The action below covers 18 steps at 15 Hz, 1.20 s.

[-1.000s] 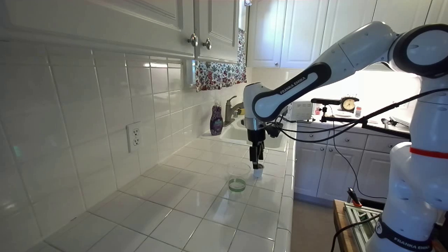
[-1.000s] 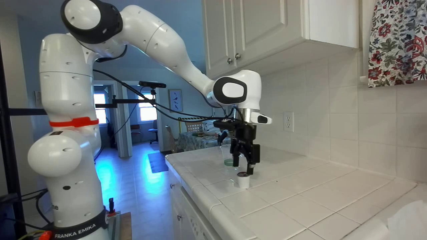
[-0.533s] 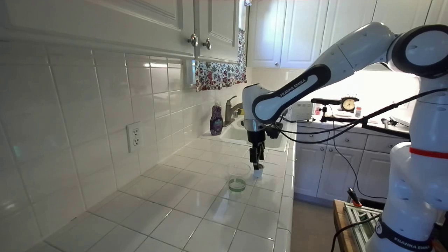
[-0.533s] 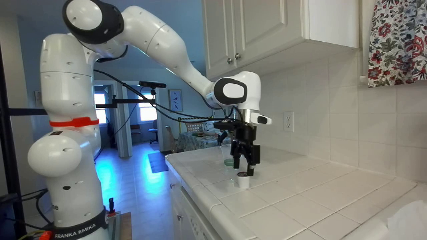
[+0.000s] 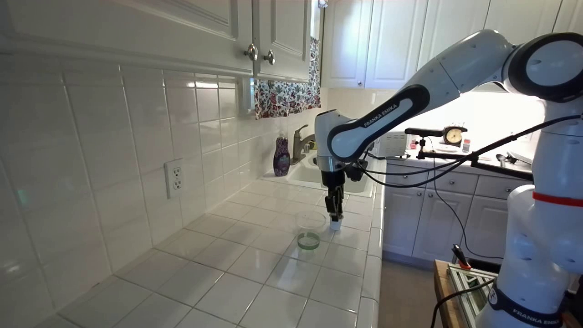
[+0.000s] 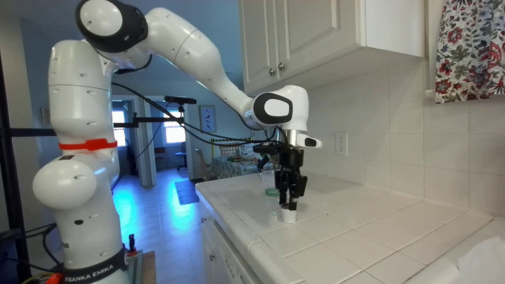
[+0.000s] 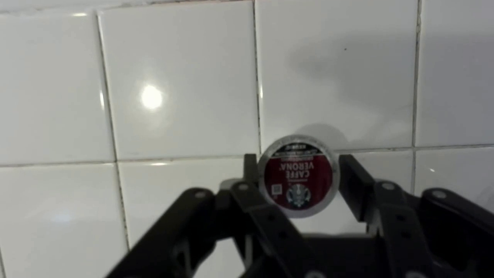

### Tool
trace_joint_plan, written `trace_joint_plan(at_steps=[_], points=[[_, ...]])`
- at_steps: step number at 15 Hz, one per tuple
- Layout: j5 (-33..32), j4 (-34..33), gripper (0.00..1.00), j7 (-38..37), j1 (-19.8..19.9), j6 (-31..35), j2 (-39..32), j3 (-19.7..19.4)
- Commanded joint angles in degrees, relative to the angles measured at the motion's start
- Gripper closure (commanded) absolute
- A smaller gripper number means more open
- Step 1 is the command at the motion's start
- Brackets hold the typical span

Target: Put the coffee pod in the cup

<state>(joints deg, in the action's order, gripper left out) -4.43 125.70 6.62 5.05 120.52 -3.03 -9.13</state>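
The coffee pod (image 7: 298,175), white-sided with a dark red lid and a silver rim, stands upright on the white tiles. In the wrist view my gripper (image 7: 297,170) has its two fingers against opposite sides of the lid's rim; it is shut on the pod. Both exterior views show the gripper (image 5: 336,218) pointing straight down over the pod (image 6: 288,216), its tips at the upper part. The cup, clear with a greenish band at its base (image 5: 309,241), stands a short way off on the counter. From an exterior view the cup (image 6: 272,192) is behind the gripper, partly covered.
A dark purple bottle (image 5: 281,157) and a faucet (image 5: 298,145) stand by the sink (image 5: 303,175). Wall cabinets (image 6: 307,43) hang over the counter. The rounded counter edge (image 6: 236,232) runs along the arm's side. Something white and crumpled (image 6: 483,260) lies at a corner.
Over the last second my gripper has sunk slightly, and its fingers have drawn together from wide apart onto the pod. Pod and cup stay where they were.
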Motion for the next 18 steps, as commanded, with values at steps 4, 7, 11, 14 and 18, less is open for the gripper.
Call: trace_joint_plan(at_steps=[4,7,11,14,18], points=[[-1.08,-2.13,0.61,-1.23,0.7,-1.11,-0.72,0.81],[-1.88,-0.91,0.6,-1.28,0.4,-1.43,2.74,1.11],[-3.04,-0.22,0.71,-0.91,0.1,-2.64,7.47,2.08],[-3.74,-0.03,0.71,-0.63,-0.12,-3.53,11.14,3.0],[-3.61,-0.69,0.7,-0.01,-0.58,-3.29,14.65,4.09]])
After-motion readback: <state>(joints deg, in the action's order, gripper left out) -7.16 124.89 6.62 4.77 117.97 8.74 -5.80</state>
